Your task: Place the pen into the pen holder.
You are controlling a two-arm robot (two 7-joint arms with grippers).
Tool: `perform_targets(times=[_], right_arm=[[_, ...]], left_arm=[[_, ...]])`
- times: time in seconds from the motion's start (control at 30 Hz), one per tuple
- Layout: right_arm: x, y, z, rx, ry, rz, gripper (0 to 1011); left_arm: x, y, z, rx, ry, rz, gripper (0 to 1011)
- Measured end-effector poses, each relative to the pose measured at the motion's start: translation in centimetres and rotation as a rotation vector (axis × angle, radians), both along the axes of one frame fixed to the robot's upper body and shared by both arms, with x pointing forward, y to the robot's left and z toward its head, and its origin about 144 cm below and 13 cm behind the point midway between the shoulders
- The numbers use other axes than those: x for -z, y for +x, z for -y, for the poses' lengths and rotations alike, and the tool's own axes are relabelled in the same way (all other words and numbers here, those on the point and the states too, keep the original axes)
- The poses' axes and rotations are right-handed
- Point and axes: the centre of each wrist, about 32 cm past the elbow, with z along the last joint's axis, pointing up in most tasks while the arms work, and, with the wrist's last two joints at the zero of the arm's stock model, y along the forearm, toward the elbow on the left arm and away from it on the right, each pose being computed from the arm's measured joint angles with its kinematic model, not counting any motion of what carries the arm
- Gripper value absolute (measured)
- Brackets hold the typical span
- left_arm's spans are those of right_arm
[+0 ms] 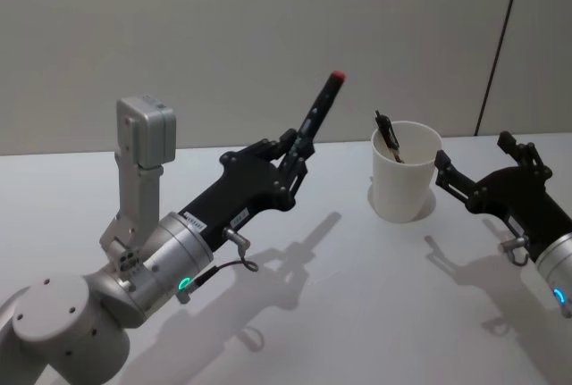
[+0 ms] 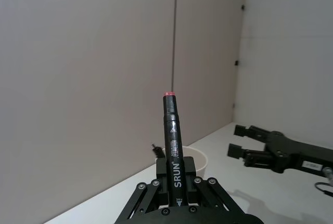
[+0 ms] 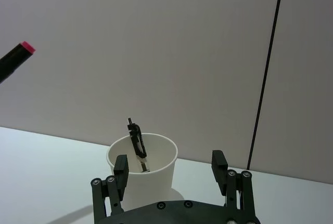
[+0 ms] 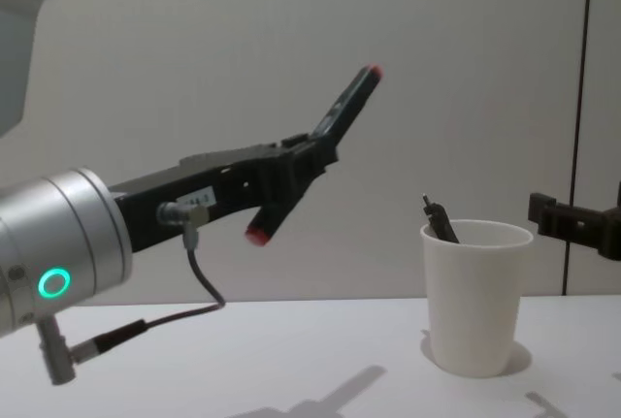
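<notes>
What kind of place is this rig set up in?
Likely a lab test bench: plain white table, blank panelled wall behind, a paper cup, and a pen held in the left gripper.

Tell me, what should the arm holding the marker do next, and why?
Probably carry the pen rightward until it is above the pen holder: the left gripper holds it raised, tilted, well left of that cup. The right gripper sits open beside it.

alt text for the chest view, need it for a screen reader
The left end effector holds a black pen with red ends, tilted in the air up and left of the white paper-cup pen holder on the table. A dark pen-like item leans inside the cup, and the right end effector hangs just right of its rim.
</notes>
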Motion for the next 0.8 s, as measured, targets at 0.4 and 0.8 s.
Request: perform_targets(times=[0.4,0.8], right_arm=[[0.0,0.0,0.0,0.000,0.000,0.000,1002],[0.0,0.0,0.0,0.000,0.000,0.000,1002]], left_arm=[[0.3,1.8,0.2,0.183,-0.012,0.034,182],[0.7,3.3,1.0,0.282,0.018,0.049,182]])
